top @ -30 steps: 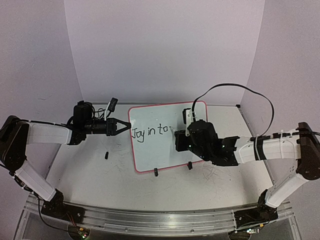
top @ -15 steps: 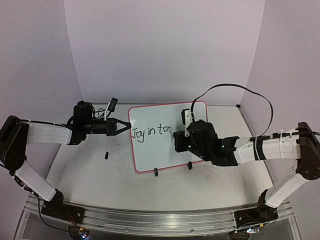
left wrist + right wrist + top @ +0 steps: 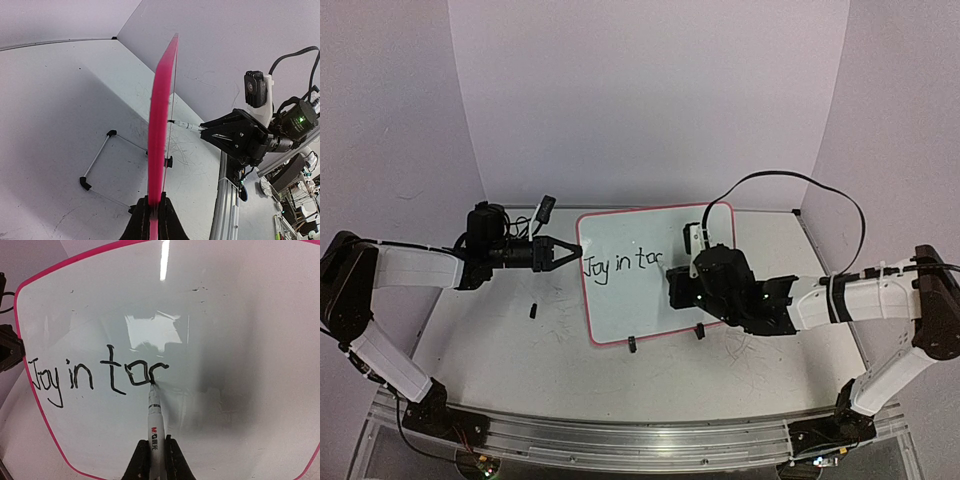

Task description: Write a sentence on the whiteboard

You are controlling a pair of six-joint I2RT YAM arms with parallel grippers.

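The whiteboard (image 3: 640,300) with a red-pink rim stands tilted on the table, "Joy in tor" written on it in black. My left gripper (image 3: 572,254) is shut on its left edge; the left wrist view shows the rim (image 3: 161,115) edge-on between the jaws. My right gripper (image 3: 672,280) is shut on a white marker (image 3: 154,422). The marker's tip touches the board (image 3: 240,330) at the bottom of the last letter. The marker also shows in the left wrist view (image 3: 185,126), meeting the board's face.
A small black cap (image 3: 533,308) lies on the tabletop left of the board. Two black clip feet (image 3: 632,345) stand at the board's near edge. A wire stand (image 3: 97,162) shows behind the board. A black cable (image 3: 790,180) arcs above the right arm.
The right gripper has moved the marker slightly right and down; a new stroke after "to" now reads as "tor". The left gripper and the board have not moved.
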